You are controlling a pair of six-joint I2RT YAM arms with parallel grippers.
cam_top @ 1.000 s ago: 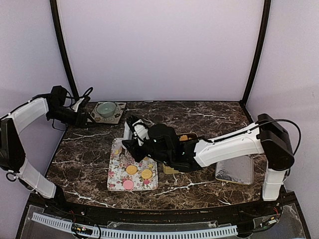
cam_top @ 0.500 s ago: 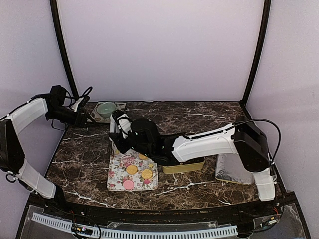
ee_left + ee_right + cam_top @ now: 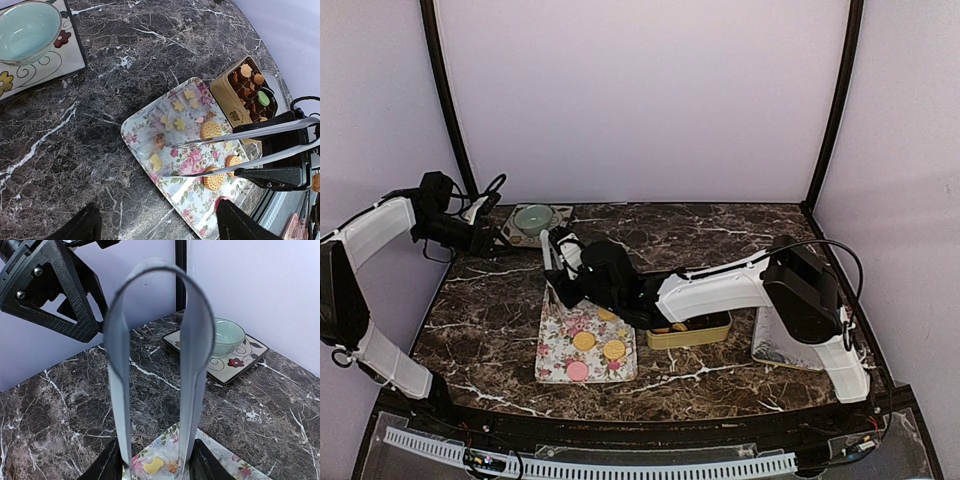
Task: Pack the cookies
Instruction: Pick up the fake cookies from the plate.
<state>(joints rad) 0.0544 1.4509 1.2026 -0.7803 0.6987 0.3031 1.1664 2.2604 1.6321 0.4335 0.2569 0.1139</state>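
Observation:
Cookies lie on a flower-patterned tray (image 3: 552, 362): three yellow rounds (image 3: 584, 340) and a pink one (image 3: 577, 371). In the left wrist view, waffle-patterned cookies (image 3: 211, 130) sit mid-tray. Small yellow pieces (image 3: 156, 161) lie in clear wrap at its far end. More cookies fill the gold tin (image 3: 250, 85). My right gripper (image 3: 570, 285) (image 3: 156, 467) holds metal tongs (image 3: 192, 365) (image 3: 215, 137). The tong tips stand apart over the wrapped pieces with nothing between them. My left gripper (image 3: 490, 238) (image 3: 160, 230) hangs open at the table's back left, away from the tray.
A pale green bowl (image 3: 533, 217) sits on a patterned square plate (image 3: 70, 60) at the back left. The gold tin (image 3: 705, 332) is partly under my right arm. A silver lid (image 3: 790, 345) lies at the right. Black frame posts (image 3: 445, 100) rise at both back corners.
My right arm swung left along the tray toward its far-left end, and the tongs' arms spread wider. The left arm held still.

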